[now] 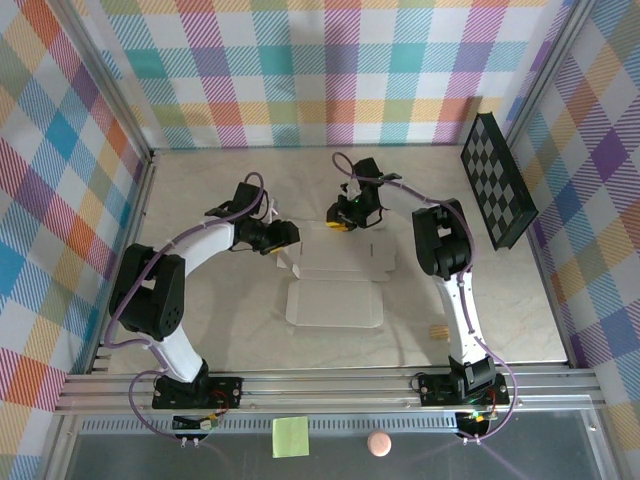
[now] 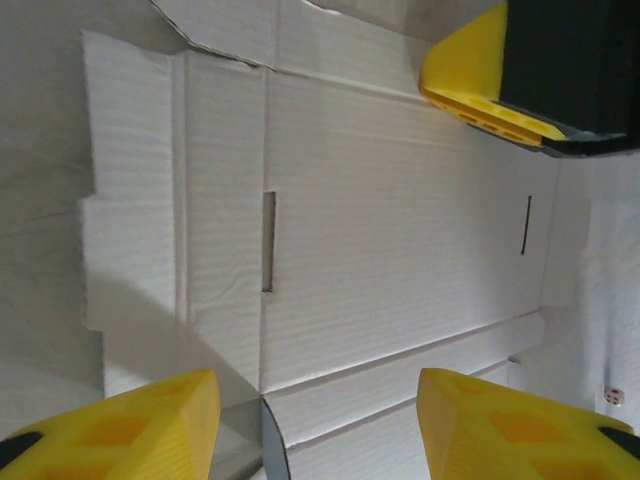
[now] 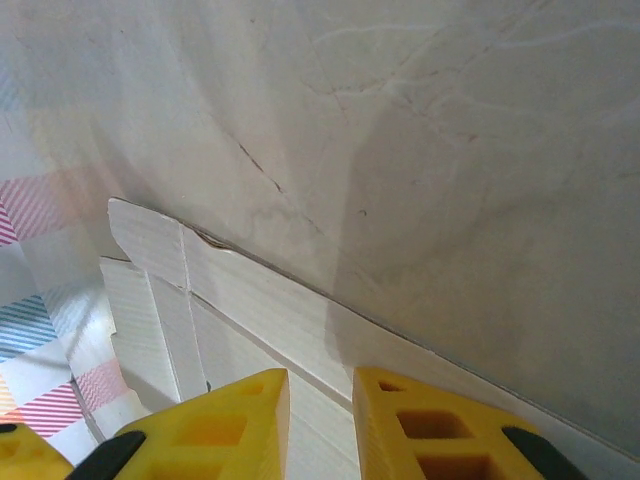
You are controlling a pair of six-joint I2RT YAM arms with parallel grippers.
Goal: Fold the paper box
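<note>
Paper box [image 1: 335, 290] centre, checkerboard [image 1: 497, 182] R, sticky note [image 1: 290, 436] front

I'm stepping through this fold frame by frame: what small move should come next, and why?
Probably ease the left tool down and close it on the far flap of the paper box. The right tool's fingers stand narrowly parted right at that edge, the box lies flat and unfolded, and the left tool hovers open above the box, still moving toward its far edge.
</note>
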